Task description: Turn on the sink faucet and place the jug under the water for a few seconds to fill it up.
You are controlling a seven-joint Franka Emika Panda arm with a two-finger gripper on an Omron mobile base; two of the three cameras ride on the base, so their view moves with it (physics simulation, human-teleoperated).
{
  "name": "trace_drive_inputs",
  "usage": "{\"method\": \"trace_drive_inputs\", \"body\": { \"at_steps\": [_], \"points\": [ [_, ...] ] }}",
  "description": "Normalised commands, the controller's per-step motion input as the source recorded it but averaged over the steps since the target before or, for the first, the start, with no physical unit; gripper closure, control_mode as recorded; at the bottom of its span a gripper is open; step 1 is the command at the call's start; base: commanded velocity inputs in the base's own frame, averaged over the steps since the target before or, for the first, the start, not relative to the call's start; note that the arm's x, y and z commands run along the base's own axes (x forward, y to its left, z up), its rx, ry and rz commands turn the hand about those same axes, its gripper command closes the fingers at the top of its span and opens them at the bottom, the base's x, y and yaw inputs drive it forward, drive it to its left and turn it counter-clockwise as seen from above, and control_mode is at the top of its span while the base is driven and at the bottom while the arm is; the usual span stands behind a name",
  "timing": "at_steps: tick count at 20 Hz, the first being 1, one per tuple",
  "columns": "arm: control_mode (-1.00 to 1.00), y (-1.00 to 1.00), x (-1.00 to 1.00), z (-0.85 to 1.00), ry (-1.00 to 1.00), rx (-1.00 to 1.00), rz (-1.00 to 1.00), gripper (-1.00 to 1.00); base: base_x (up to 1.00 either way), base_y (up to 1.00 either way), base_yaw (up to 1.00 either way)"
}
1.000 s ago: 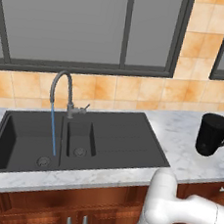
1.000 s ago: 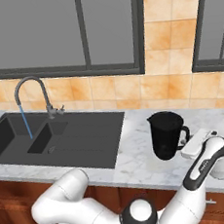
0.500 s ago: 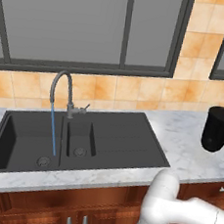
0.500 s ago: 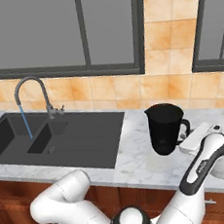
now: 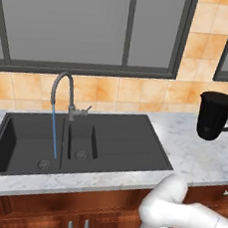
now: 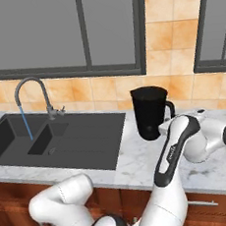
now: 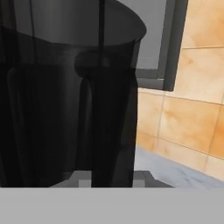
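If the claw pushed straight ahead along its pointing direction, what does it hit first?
The jug: in the hand view the claw is shut on its handle, so the black wall is directly ahead. Beyond it, likely the tiled wall.

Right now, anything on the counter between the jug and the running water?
Nothing visible. The jug, gripped at its handle by the hand, faces bare marble, then the sink drainboard, up to the water.
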Motion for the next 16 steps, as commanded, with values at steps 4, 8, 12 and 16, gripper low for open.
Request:
{"method": "trace_drive_inputs", "body": {
  "at_steps": [4,8,12,16],
  "points": [
    [-1.00,0.98,-0.02,0.49,0.14,0.00,-0.39,1.00,0.00,0.00,0.00],
    [-1.00,0.90,0.00,0.77,0.11,0.00,-0.41,1.00,0.00,0.00,0.00],
    [-1.00,0.88,0.00,0.85,0.08,0.00,-0.43,1.00,0.00,0.00,0.00],
    [-1.00,0.79,0.00,0.82,0.10,0.00,-0.44,1.00,0.00,0.00,0.00]
  ]
}}
